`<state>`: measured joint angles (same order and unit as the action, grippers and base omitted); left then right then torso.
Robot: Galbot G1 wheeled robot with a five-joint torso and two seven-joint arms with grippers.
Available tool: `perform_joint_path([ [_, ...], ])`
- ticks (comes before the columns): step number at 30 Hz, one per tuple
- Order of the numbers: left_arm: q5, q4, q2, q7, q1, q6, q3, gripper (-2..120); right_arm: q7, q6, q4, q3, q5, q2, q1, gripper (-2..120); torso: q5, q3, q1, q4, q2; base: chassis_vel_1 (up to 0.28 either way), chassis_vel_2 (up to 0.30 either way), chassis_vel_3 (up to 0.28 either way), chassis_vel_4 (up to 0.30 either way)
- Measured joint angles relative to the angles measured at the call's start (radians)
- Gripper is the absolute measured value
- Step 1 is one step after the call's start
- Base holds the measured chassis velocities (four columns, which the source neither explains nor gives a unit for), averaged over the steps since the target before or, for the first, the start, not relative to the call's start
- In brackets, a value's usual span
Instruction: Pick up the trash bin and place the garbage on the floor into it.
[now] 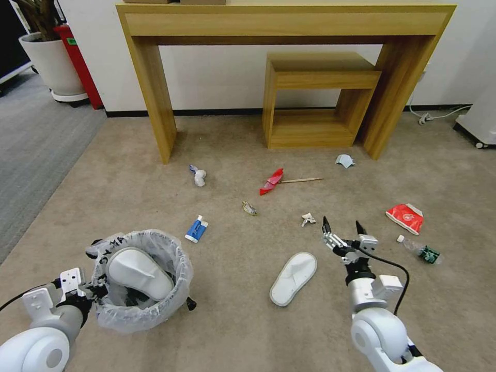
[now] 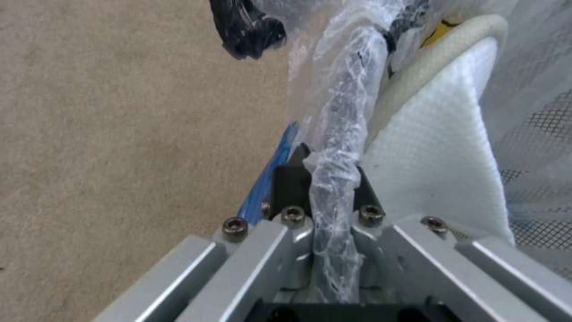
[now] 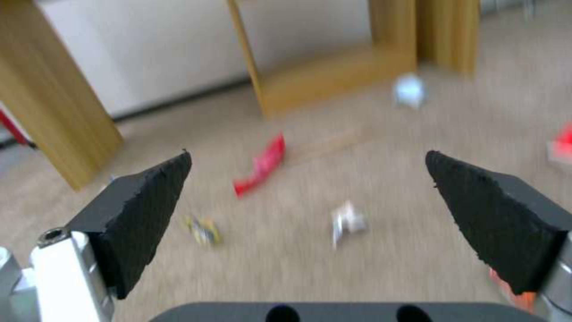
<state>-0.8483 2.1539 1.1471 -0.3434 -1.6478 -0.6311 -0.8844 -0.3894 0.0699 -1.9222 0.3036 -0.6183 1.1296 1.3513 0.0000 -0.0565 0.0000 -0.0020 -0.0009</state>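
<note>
The trash bin (image 1: 142, 305), lined with a crinkly bag, hangs at the lower left with one white slipper (image 1: 139, 271) inside. My left gripper (image 1: 95, 290) is shut on its bag-wrapped rim (image 2: 337, 134). My right gripper (image 1: 343, 227) is open above the floor (image 1: 232, 320), just beyond a second white slipper (image 1: 293, 277); its fingers (image 3: 149, 205) are spread wide. Garbage lies around: a blue-white carton (image 1: 196, 229), a red wrapper (image 1: 272, 181) with a wooden stick (image 1: 302, 180), a pale blue mask (image 1: 344, 160), a red packet (image 1: 405, 217) and a clear bottle (image 1: 419, 249).
A wooden table (image 1: 155, 103) and a low wooden shelf (image 1: 315, 98) stand against the far wall. A plant pot (image 1: 51, 62) and a red bin (image 1: 80, 62) sit at the far left by grey ribbed carpet (image 1: 36, 139). A cable (image 1: 439, 116) trails at the right.
</note>
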Motion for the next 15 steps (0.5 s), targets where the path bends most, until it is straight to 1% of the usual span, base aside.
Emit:
perform_joint_path([
  [1, 0.000, 0.000, 0.000, 0.000, 0.000, 0.000, 0.000, 1, 0.000, 0.000, 0.000, 0.000, 0.000, 0.000, 0.000, 100, 0.0000, 0.000, 0.000, 0.0000, 0.000, 0.000, 0.000, 0.000, 0.000],
  [3, 0.002, -0.005, 0.002, 0.001, 0.008, 0.000, 0.005, 1, -0.084, -0.100, 0.027, -0.024, -0.113, 0.019, -0.044, 100, -0.0003, 0.000, 0.000, -0.0002, 0.000, 0.000, 0.000, 0.000, 0.000],
  [4, 0.002, -0.006, 0.003, 0.001, 0.008, 0.000, 0.005, 1, -0.110, -0.127, 0.039, -0.033, -0.149, 0.029, -0.062, 100, 0.0000, 0.000, 0.000, -0.0002, 0.000, 0.000, 0.000, 0.000, 0.000],
  [5, 0.002, -0.006, 0.003, 0.001, 0.008, 0.000, 0.005, 1, -0.110, -0.127, 0.039, -0.033, -0.149, 0.029, -0.062, 100, 0.0000, 0.000, 0.000, -0.0002, 0.000, 0.000, 0.000, 0.000, 0.000],
  [8, 0.004, -0.008, 0.006, 0.001, 0.011, 0.002, 0.006, 1, -0.221, -0.216, 0.102, -0.080, -0.267, 0.081, -0.144, 100, -0.0001, 0.000, 0.000, -0.0001, 0.000, 0.000, 0.000, 0.000, 0.000],
  [9, 0.004, -0.008, 0.006, 0.001, 0.011, 0.002, 0.006, 1, -0.221, -0.216, 0.102, -0.080, -0.267, 0.081, -0.144, 100, -0.0001, 0.000, 0.000, -0.0001, 0.000, 0.000, 0.000, 0.000, 0.000],
  [11, 0.005, -0.008, 0.007, 0.001, 0.013, 0.002, 0.007, 1, -0.278, -0.256, 0.151, -0.107, -0.316, 0.115, -0.196, 100, -0.0001, 0.000, 0.000, 0.0001, 0.000, 0.000, 0.000, 0.000, 0.000],
  [12, 0.005, -0.008, 0.007, 0.001, 0.013, 0.002, 0.007, 1, -0.278, -0.256, 0.151, -0.107, -0.316, 0.115, -0.196, 100, -0.0001, 0.000, 0.000, 0.0001, 0.000, 0.000, 0.000, 0.000, 0.000],
  [14, 0.005, -0.008, 0.007, 0.001, 0.013, 0.002, 0.007, 1, -0.323, -0.277, 0.223, -0.139, -0.336, 0.151, -0.245, 100, -0.0002, 0.000, 0.000, 0.0000, 0.000, 0.000, 0.000, 0.000, 0.000],
  [15, 0.005, -0.008, 0.007, 0.001, 0.013, 0.002, 0.007, 1, -0.323, -0.277, 0.223, -0.139, -0.336, 0.151, -0.245, 100, -0.0002, 0.000, 0.000, 0.0000, 0.000, 0.000, 0.000, 0.000, 0.000],
])
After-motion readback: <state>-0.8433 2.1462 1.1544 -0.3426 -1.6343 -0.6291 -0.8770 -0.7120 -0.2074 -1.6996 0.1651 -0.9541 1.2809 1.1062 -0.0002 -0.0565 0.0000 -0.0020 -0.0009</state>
